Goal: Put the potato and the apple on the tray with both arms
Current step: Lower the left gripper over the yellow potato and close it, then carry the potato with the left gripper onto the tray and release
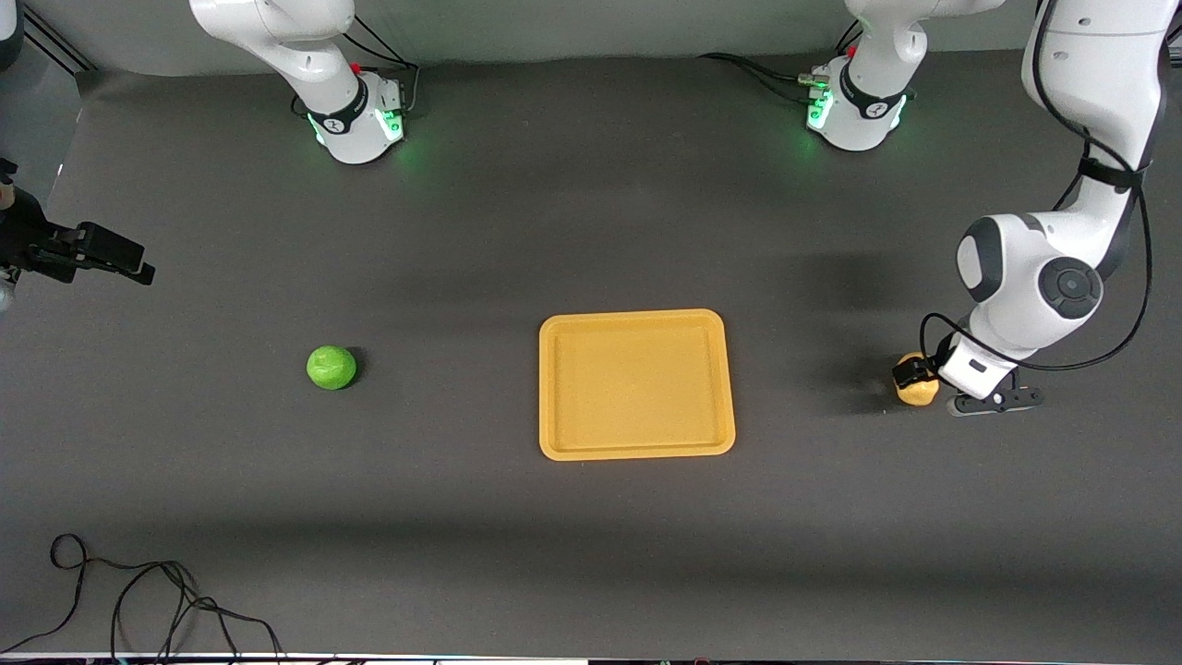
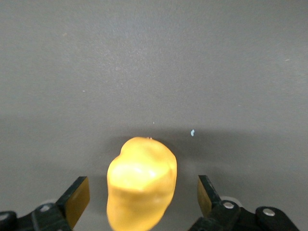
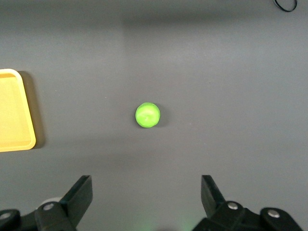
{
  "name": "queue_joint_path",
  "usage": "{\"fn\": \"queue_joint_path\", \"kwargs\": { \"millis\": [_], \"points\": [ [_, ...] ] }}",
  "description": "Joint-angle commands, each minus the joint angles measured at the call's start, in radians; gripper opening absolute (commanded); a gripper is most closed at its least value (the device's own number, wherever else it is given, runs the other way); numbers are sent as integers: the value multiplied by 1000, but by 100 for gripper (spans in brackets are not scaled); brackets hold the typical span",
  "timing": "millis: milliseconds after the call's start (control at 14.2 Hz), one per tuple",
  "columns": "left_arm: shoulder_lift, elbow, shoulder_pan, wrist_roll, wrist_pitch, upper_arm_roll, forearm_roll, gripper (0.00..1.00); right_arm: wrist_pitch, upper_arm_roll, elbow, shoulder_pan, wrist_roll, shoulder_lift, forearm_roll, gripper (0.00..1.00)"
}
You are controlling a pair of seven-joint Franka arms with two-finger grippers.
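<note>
The yellow-tan potato (image 1: pixel 919 390) lies on the dark table toward the left arm's end. My left gripper (image 1: pixel 926 380) is just above it, open, with a gap on each side between the potato (image 2: pixel 142 187) and the fingers (image 2: pixel 77 201). The green apple (image 1: pixel 331 367) lies on the table toward the right arm's end. My right gripper (image 1: pixel 129 263) hangs open and empty, high over that end of the table; its wrist view shows the apple (image 3: pixel 147 115) well ahead of its fingers (image 3: pixel 79 195). The yellow-orange tray (image 1: pixel 637 448) sits empty mid-table between the fruits, and one end (image 3: pixel 14 110) shows in the right wrist view.
A loose black cable (image 1: pixel 138 591) lies near the table's front edge toward the right arm's end; a loop of it (image 3: pixel 286 5) shows in the right wrist view. The two arm bases (image 1: pixel 355 125) (image 1: pixel 854 111) glow green along the table's edge farthest from the front camera.
</note>
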Motion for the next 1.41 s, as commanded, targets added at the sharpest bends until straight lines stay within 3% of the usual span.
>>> {"fn": "queue_joint_path", "kwargs": {
  "millis": [0, 141, 211, 351, 422, 492, 703, 984, 1335],
  "points": [
    [43, -12, -6, 13, 59, 7, -6, 100, -7, -2, -8, 0, 10, -16, 7, 100],
    [49, -17, -9, 12, 60, 7, -6, 97, -7, 0, -5, 1, 10, -15, 7, 100],
    [47, -23, -13, 9, 60, 7, -6, 85, -6, 1, -5, 3, 10, -13, 7, 100],
    [34, -23, -16, 1, 47, 7, -6, 36, -6, 1, -3, 3, 10, -13, 7, 100],
    [18, -18, -18, -2, 42, 4, -6, 19, -7, 1, -3, 3, 10, -15, 7, 100],
    [-8, -14, -24, -2, 30, 1, -6, 11, -9, 1, -3, 3, 10, -15, 6, 100],
    [-113, 34, -68, -43, -148, -3, -7, 5, -10, 1, -5, 3, 5, -16, 6, 100],
    [-198, 181, -253, -317, -444, -5, -9, 5, -9, 1, -3, 3, 8, -15, 6, 100],
    [-151, 217, -502, -615, -441, -5, 10, 5, -9, 1, -2, 0, 7, -15, 6, 100]
  ]
}}
